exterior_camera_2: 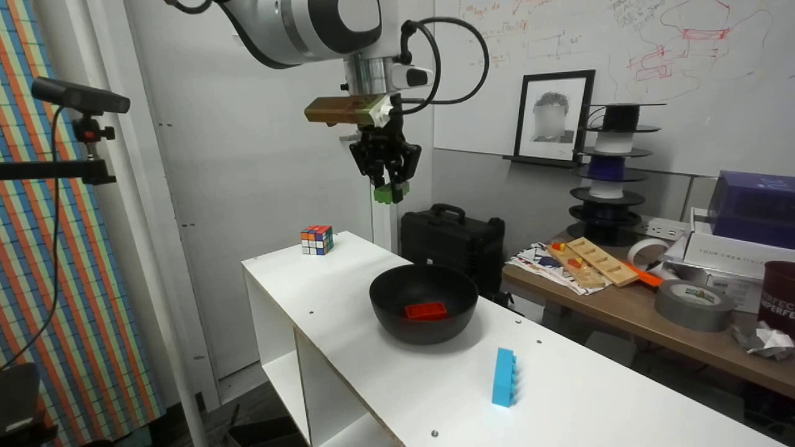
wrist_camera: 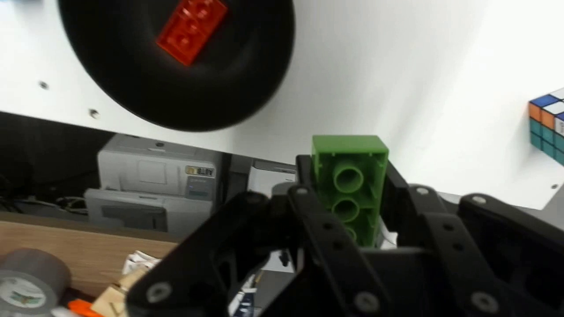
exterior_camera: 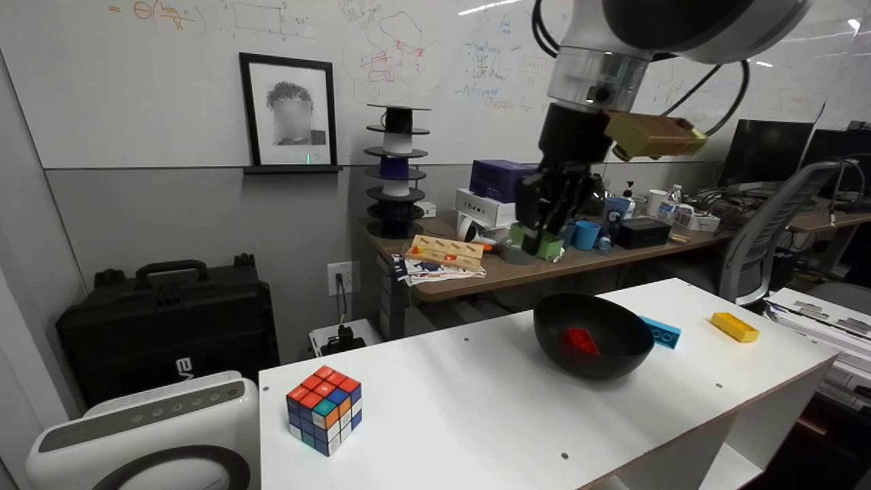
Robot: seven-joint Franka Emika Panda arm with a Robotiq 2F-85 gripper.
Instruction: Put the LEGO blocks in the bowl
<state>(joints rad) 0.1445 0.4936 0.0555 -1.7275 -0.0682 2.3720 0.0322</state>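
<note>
My gripper (wrist_camera: 348, 171) is shut on the green block (wrist_camera: 346, 193), whose hollow underside faces the wrist camera. The gripper (exterior_camera: 534, 238) (exterior_camera_2: 389, 189) holds the green block (exterior_camera: 548, 248) (exterior_camera_2: 383, 194) well above the white table, towards the puzzle-cube side of the bowl. The black bowl (exterior_camera: 585, 364) (exterior_camera_2: 422, 333) (wrist_camera: 246, 99) stands upright on the table. The red block (exterior_camera: 582, 340) (exterior_camera_2: 425, 311) (wrist_camera: 192, 31) lies inside it. The blue block (exterior_camera: 661, 333) (exterior_camera_2: 504, 377) lies on the table beyond the bowl. The yellow block (exterior_camera: 735, 327) lies farther along, out of the other views.
A multicoloured puzzle cube (exterior_camera: 324, 408) (exterior_camera_2: 317, 239) (wrist_camera: 548, 119) sits at the far end of the white table (exterior_camera: 435, 408). A brown desk (exterior_camera: 490, 275) with a tape roll (exterior_camera_2: 694, 304), boxes and a spool stack (exterior_camera_2: 608, 174) stands behind it.
</note>
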